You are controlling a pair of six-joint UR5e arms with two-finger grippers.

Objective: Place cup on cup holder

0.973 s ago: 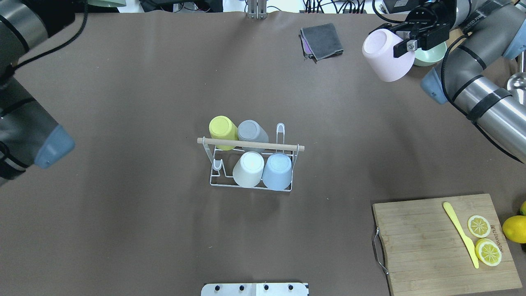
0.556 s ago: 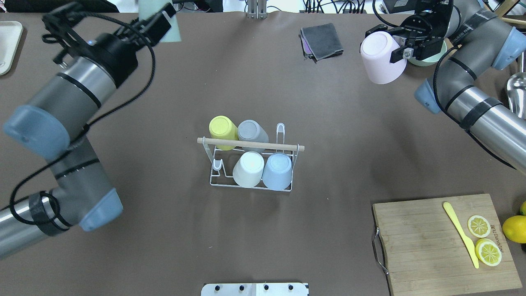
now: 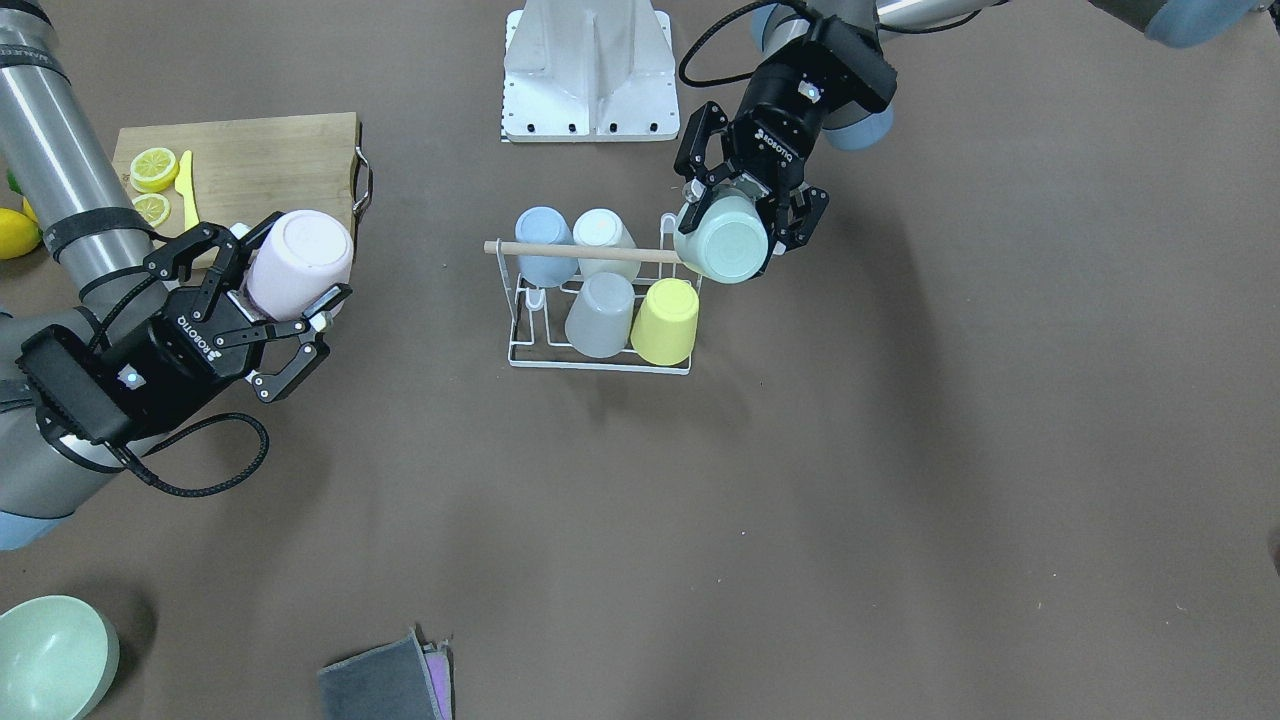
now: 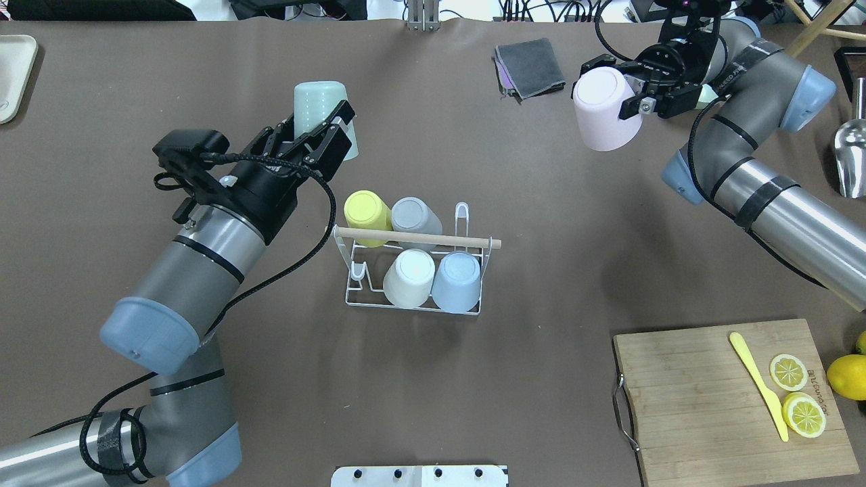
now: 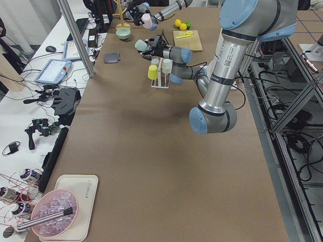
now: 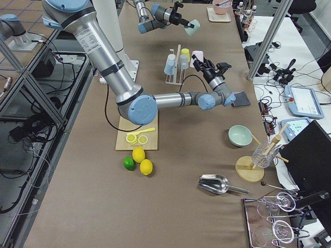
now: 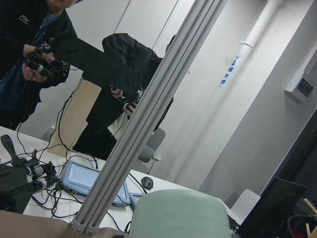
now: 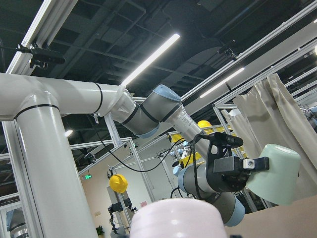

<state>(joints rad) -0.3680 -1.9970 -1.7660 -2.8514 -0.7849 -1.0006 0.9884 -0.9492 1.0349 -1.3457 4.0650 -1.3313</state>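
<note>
Since a moment ago the left arm (image 4: 183, 284) has swung in over the brown table (image 4: 541, 223). The left gripper (image 4: 314, 135), jaws closed around a mint-green cup (image 4: 316, 101), now hangs near the cup holder (image 4: 467, 241), which stands mid-table with four cups (image 4: 409, 277) upended on its pegs. The right gripper (image 4: 619, 84) has edged inward, jaws clamped on a pink cup (image 4: 599, 122), well apart from the holder.

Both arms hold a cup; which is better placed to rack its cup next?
Left, likely. The left tool holds the mint cup close by the cup holder, which has free pegs; the right tool holds the pink cup much farther off.
</note>
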